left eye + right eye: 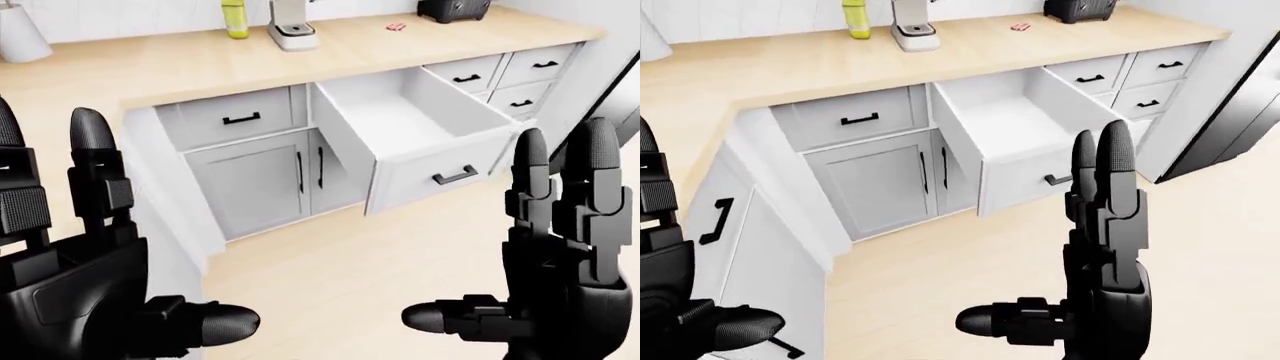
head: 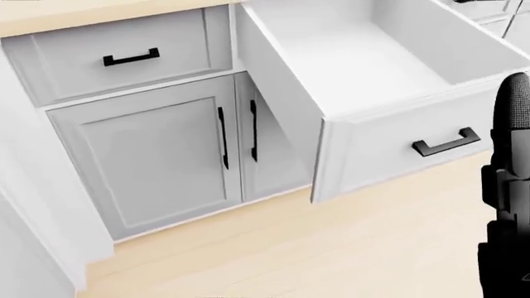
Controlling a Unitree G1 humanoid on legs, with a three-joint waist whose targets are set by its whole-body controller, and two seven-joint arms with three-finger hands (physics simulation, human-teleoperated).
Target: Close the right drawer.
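The right drawer [image 1: 415, 124] stands pulled far out from under the wooden counter, white and empty inside, with a black handle [image 1: 455, 175] on its front panel [image 2: 389, 158]. Both my hands hang low in the left-eye view, apart from the drawer. My left hand [image 1: 120, 255] is open at the bottom left, fingers upright and thumb pointing right. At the bottom right my right hand [image 1: 500, 247] is open too, with its fingers [image 1: 590, 187] upright just right of the drawer front and nothing held. That hand also shows as a black shape [image 2: 509, 186] at the head view's right edge.
Left of the open drawer sit a closed drawer [image 1: 228, 120] and two cabinet doors [image 1: 255, 184]. Several small closed drawers [image 1: 505, 75] lie to its right. The counter [image 1: 180, 64] carries a yellow-green bottle [image 1: 233, 18], a white appliance [image 1: 290, 26] and a black toaster [image 1: 453, 9]. A dark tall unit [image 1: 1230, 120] stands at the right.
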